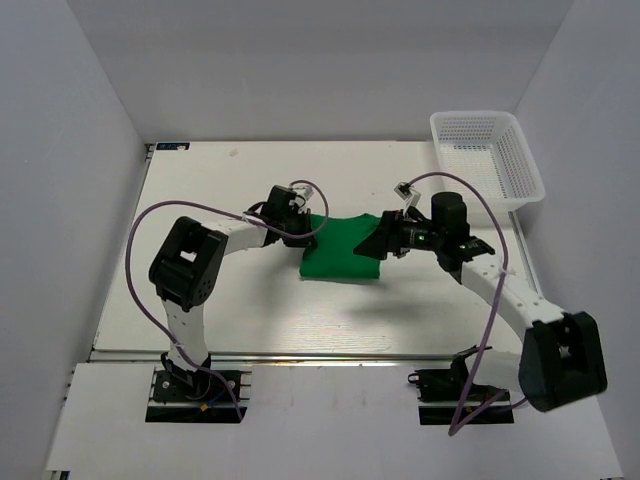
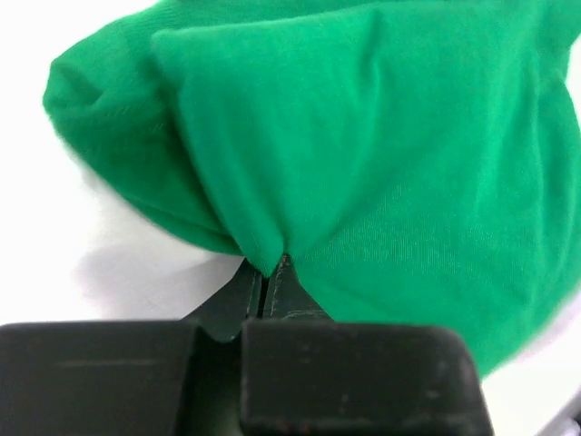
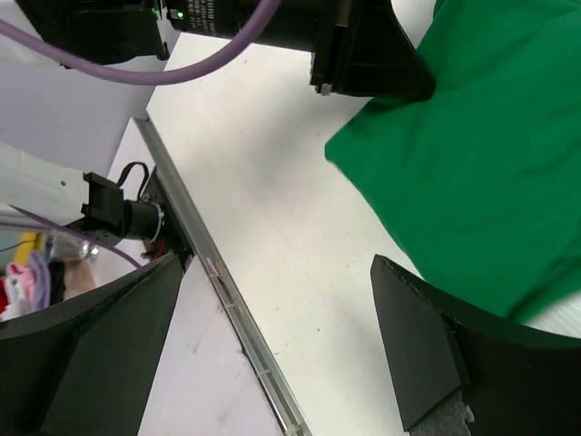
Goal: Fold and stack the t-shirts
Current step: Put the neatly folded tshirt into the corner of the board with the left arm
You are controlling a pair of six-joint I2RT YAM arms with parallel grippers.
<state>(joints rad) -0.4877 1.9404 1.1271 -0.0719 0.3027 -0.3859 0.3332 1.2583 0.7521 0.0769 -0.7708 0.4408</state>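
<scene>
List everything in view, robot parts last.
t-shirt: one, bright green, bunched and partly folded, middle of the table between the two grippers.
basket: one, white mesh, far right corner of the table.
table: one, white, under everything.
cables: two, purple, one looping along each arm.
left gripper: one, black, shut on a pinch of the t-shirt's left side.
right gripper: one, black, open, at the t-shirt's right side.
</scene>
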